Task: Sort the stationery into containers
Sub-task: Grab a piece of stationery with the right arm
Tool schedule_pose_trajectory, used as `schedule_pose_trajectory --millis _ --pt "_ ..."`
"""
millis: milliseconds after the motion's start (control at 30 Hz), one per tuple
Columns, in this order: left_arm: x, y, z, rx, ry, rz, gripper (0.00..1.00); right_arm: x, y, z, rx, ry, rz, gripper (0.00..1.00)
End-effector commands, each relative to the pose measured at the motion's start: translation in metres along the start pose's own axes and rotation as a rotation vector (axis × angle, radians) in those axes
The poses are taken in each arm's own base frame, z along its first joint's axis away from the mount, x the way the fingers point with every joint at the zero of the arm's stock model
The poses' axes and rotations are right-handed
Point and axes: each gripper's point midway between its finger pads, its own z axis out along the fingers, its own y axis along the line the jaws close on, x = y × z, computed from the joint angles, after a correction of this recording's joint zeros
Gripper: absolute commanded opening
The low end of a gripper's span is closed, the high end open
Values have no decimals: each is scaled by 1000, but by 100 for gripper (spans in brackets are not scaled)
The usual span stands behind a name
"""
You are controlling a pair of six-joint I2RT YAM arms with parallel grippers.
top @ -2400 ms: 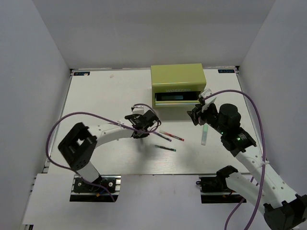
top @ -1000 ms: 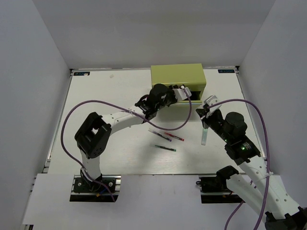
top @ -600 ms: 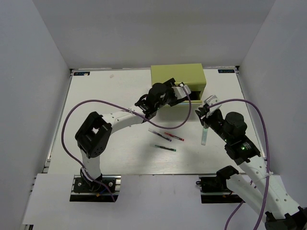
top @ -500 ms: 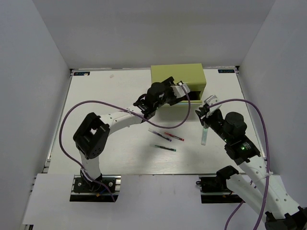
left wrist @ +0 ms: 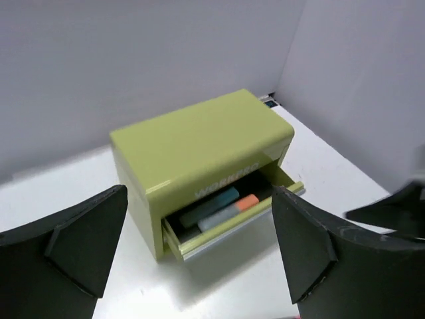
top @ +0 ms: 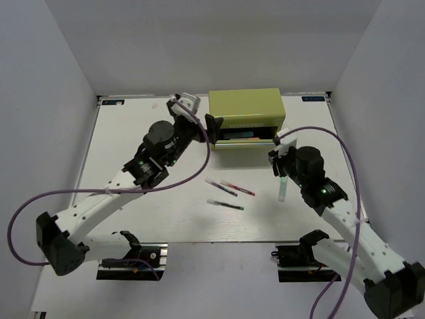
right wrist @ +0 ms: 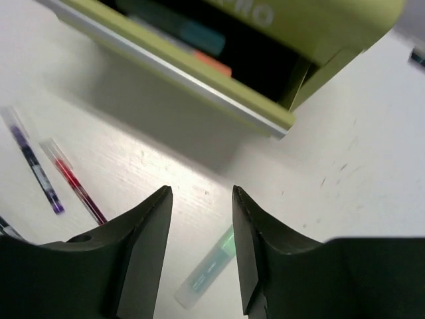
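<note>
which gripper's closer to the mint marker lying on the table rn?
Right. The right gripper hovers just beyond the mint marker, toward the chest; the left gripper is off at the chest's left end, well away.

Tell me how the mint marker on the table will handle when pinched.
The mint marker looks like rigid plastic, so probably stiff and light. Its round barrel lies flat on the smooth table, so a nudge would likely roll it. Its smooth casing may slip in a loose pinch.
</note>
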Motion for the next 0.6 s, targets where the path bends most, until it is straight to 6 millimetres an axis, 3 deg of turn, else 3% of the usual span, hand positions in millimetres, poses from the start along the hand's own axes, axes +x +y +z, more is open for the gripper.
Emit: schedule_pose_trajectory --millis 0,33,100,233,333,367,433,567 --pt "62 20 -34 -156 246 -186 99 31 -2 14 20 196 61 48" --pt "79 22 -45 -168 313 -182 99 26 -9 16 51 211 95 48" --pt "90 24 -61 -179 351 -198 99 50 -5 26 36 341 113 50" --pt "119 27 -87 -179 392 -215 99 72 -8 31 44 425 164 55" --pt "126 28 -98 -166 383 -212 99 93 -11 27 50 499 158 63" --pt "116 28 -99 -161 351 -221 99 99 -17 25 72 515 141 63" --pt "121 23 -104 -127 357 -228 99 109 -20 22 76 546 128 64" --pt "109 18 -108 -92 317 -243 99 131 -23 18 66 614 86 64"
